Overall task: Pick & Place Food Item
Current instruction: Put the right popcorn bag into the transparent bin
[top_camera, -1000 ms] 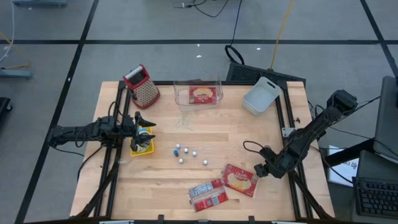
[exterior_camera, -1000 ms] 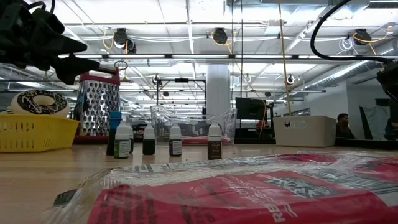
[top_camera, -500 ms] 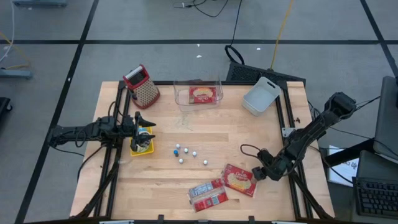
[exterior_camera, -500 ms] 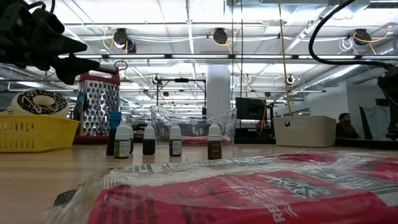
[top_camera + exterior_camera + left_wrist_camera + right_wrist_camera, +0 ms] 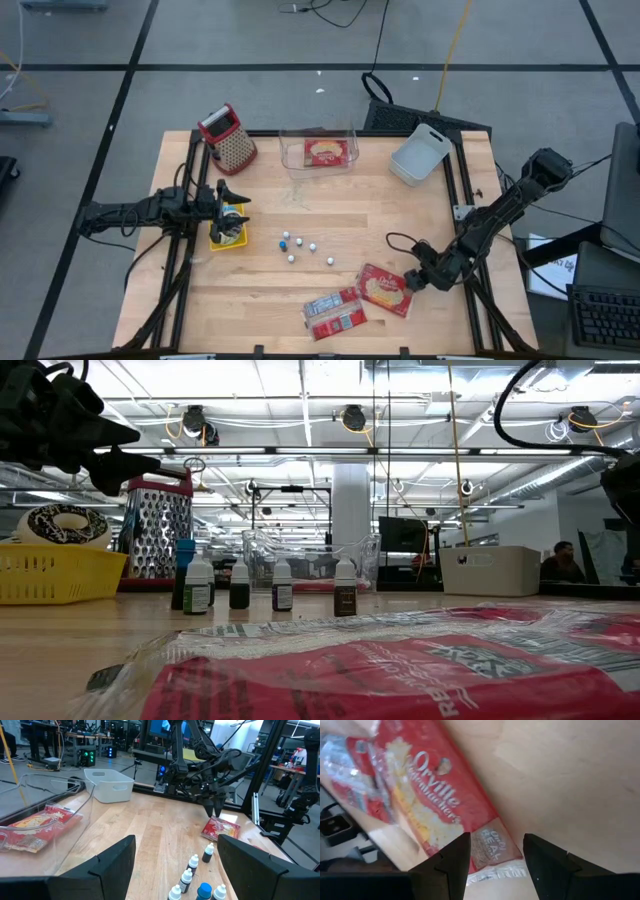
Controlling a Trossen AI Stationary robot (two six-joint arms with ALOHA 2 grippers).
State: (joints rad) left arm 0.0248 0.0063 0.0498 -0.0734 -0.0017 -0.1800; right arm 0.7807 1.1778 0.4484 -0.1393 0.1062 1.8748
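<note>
The right claw [image 5: 411,279] hangs with its fingers apart at the end of the popcorn packet [image 5: 386,289], near the desk's [image 5: 360,210] front right corner. It looks about to grab; next, lower and close.

The left claw [image 5: 238,193] waits wide open over the yellow basket [image 5: 228,237] at the left edge.

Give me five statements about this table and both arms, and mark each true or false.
1. The right gripper has open jaws beside the red popcorn packet. True.
2. The clear plastic bin is empty. False: it holds a red packet.
3. The left gripper grips the metal box grater. False: its jaws are open over the yellow basket.
4. Small dropper bottles stand mid-table. True.
5. The white tub lies at the left edge. False: it is at the far right.
</note>
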